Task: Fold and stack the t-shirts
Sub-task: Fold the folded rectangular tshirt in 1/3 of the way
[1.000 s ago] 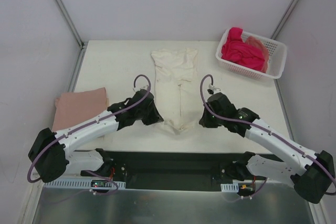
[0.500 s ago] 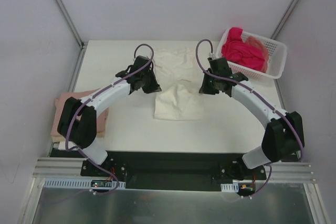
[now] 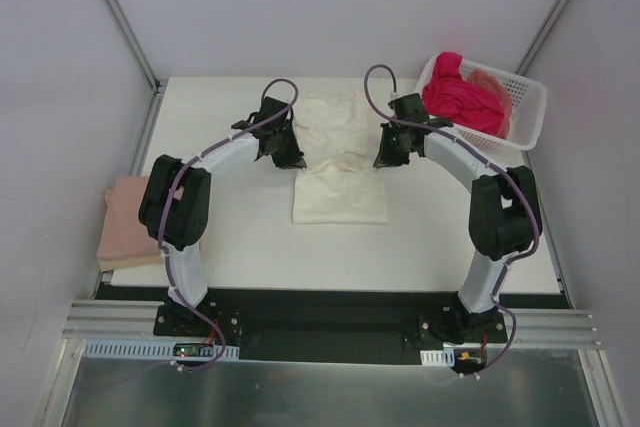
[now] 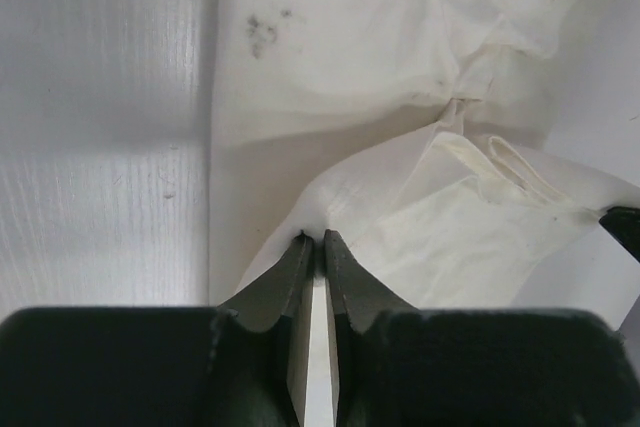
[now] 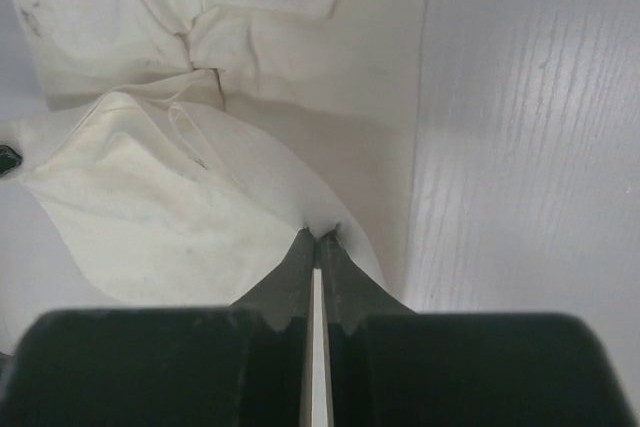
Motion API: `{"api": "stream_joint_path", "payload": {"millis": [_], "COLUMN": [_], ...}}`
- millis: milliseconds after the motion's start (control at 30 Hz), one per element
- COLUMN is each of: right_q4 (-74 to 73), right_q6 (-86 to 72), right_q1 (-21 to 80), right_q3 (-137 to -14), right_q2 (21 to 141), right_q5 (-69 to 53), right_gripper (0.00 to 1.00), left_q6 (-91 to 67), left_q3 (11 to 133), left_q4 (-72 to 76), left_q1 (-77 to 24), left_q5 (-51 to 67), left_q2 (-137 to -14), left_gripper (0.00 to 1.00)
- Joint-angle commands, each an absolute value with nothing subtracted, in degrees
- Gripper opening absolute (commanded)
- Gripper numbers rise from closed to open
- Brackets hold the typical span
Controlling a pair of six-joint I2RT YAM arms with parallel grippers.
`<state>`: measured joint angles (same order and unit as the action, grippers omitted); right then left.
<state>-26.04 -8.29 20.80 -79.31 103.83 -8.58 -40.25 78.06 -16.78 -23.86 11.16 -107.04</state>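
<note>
cream-white t-shirt (image 3: pixel 338 187) lies mid-table, toward the far edge, its near half doubled up over the rest, and you've got a side of that lifted layer in each hand. left gripper (image 4: pixel 313 239): fingers pressed together on a thin ridge of cloth at the shirt's left side. right gripper (image 5: pixel 318 235): same story on the right, nipped onto a fold of fabric.

watch it here. those bites look shallow, right at the tips, so if one slips, the flap drops crooked and your rectangle goes skewed. let go unevenly and you get the same mess. there's bunching across the middle too, plain in both wrist views, and laying the flap down on that likely traps a wrinkle.

pose now: both arms reach well forward from their bases, elbows bowed outward, wrists turned in so the grippers face each other across the shirt, low over the table (image 3: pixel 220 117). folded dusty pink t-shirt (image 3: pixel 128 222) sits at the left edge, well apart.
</note>
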Motion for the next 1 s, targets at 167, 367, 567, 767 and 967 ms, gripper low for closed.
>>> {"api": "stream_joint_path", "payload": {"millis": [167,367,567,767,967], "right_q4": [-25.9,-26.2,-22.9,-19.7,-17.1], "right_q6": [-8.5,-8.5,-11.7,-16.8,-19.4], "right_q1": [18.9,18.9,19.9,20.4,20.5], "right_q3": [-83.5,-80.3,-67.2,-52.2,-45.7], "right_q2": [107.1,102.3,91.5,82.0,77.9], "right_q5": [-9.1,-10.2,-11.9,-12.0,-14.0], "right_gripper": [0.40,0.97,0.97,0.97,0.97], "left_q6": [-37.9,-37.8,-40.4,-44.5,-49.2], "left_q3": [81.1,77.7,66.3,53.0,43.7], "left_q4": [-17.1,-17.0,-16.4,-14.1,-9.7], "left_q1": [-23.2,-23.3,-24.8,-27.4,-27.7], "left_q5": [10.5,12.1,11.4,10.8,10.7], "left_q2": [-108.2,-103.5,-94.1,-85.7,-81.4], "left_gripper": [0.65,0.99,0.99,0.99,0.83]}}
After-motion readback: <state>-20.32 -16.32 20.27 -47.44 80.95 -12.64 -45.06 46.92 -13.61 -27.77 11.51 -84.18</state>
